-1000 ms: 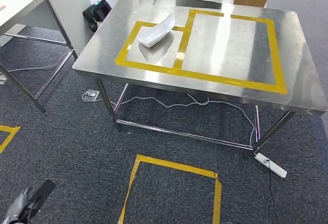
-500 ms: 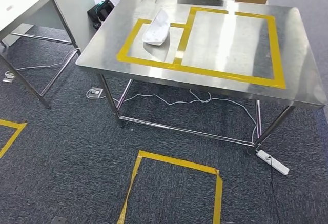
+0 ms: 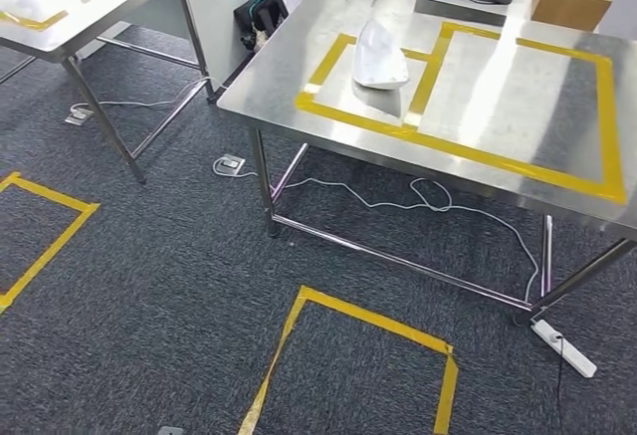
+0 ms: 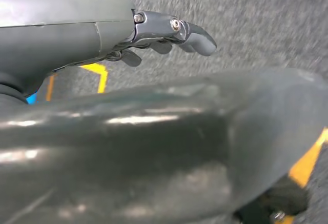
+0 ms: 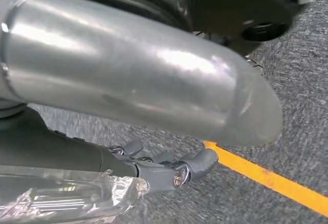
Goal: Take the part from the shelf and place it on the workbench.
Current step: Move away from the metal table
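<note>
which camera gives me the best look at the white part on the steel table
The head view: the white part lies in full sight on the steel table, inside the smaller yellow-taped box. Both wrist views look down at the carpet past the hands, away from the table.

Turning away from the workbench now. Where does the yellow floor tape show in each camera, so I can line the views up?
Head view: yellow floor tape outlines a square on the carpet before the workbench.
Left wrist view: a taped corner on the floor beyond the left hand.
Right wrist view: a straight strip past the right hand.
Shared landmark: the grey carpet; which tape piece is which, I cannot tell.
</note>
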